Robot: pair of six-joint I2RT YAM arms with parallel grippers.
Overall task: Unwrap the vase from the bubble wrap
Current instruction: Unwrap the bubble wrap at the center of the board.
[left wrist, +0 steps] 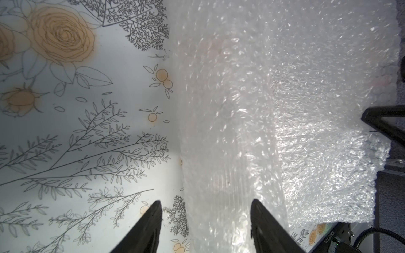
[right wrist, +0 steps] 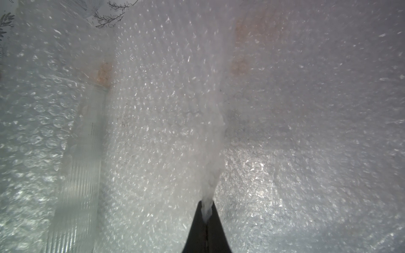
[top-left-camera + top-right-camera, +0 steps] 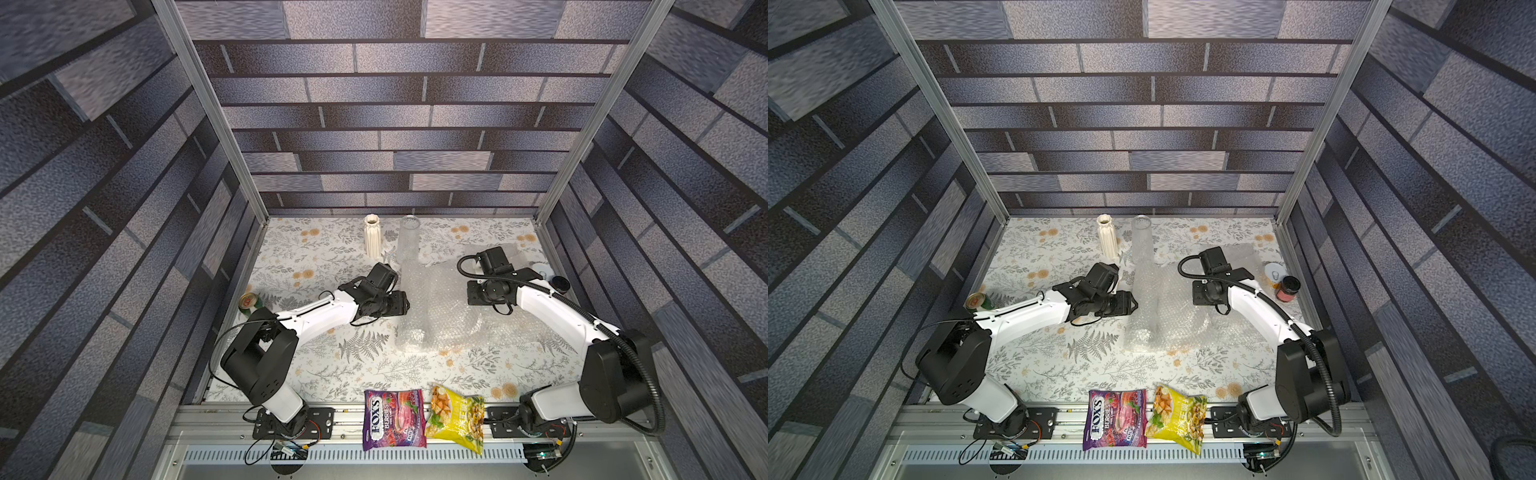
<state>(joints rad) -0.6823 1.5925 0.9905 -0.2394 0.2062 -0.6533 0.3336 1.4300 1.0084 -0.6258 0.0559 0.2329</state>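
Top views, both, near rail: a purple sweets bag (image 3: 392, 417) and a yellow snack bag (image 3: 455, 419) lie side by side, well apart from the work.

Mid-table: the bubble wrap (image 3: 446, 303) is spread as a crumpled sheet. One side is rolled round the clear ribbed vase (image 3: 409, 239), which lies on the table (image 3: 311, 249) with its bare mouth end toward the back wall. My left gripper (image 1: 206, 202) has its jaws partly apart, one finger over the table and one over the roll. I can't tell if either presses. My right gripper (image 2: 207, 209) is closed tight on a pinched fold of the sheet.

Far: a white fluted vase (image 3: 372, 237) stands upright near the clear one's mouth.

Risks, my reckoning:
- If I pull the fold with the roll unpinned, the glass may roll or drag along with the sheet. It could then knock the white vase.
- The thin film could slip from the pinch or tear.

Writing: "FOX'S BERRIES" on the purple bag. The yellow bag's print is too small to read.
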